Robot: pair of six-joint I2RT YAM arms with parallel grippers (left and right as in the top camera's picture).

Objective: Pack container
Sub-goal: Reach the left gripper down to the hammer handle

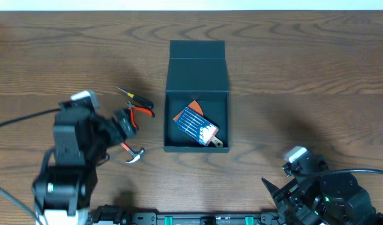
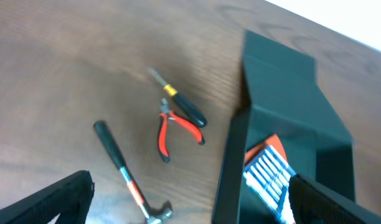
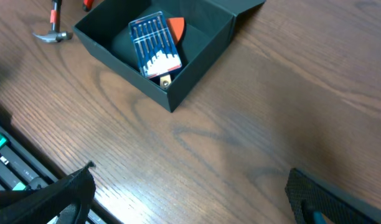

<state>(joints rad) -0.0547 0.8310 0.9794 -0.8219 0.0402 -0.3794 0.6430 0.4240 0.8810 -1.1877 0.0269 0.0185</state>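
Wood table (image 1: pixel 304 75): 1 container (image 1: pixel 197 72) mid-table, lid open toward far edge, 1 blue-orange tool pack (image 1: pixel 194 124) inside. Left of it: 1 hammer (image 1: pixel 136 155), 1 pliers (image 1: pixel 141 111), 1 screwdriver (image 1: pixel 136 99). L gripper (image 2: pixel 190 179) & R gripper (image 3: pixel 190 171) both wide, empty.

The container (image 1: pixel 197 70) lies open, lid flap laid back toward 12 o'clock, a blue-and-orange tool pack (image 1: pixel 195 125) inside (lying askew). At its 9 o'clock lie a screwdriver (image 1: pixel 134 97) and red-handled pliers (image 1: pixel 141 111); at 8, a hammer (image 1: pixel 134 153), near the left arm (image 1: pixel 72 144).
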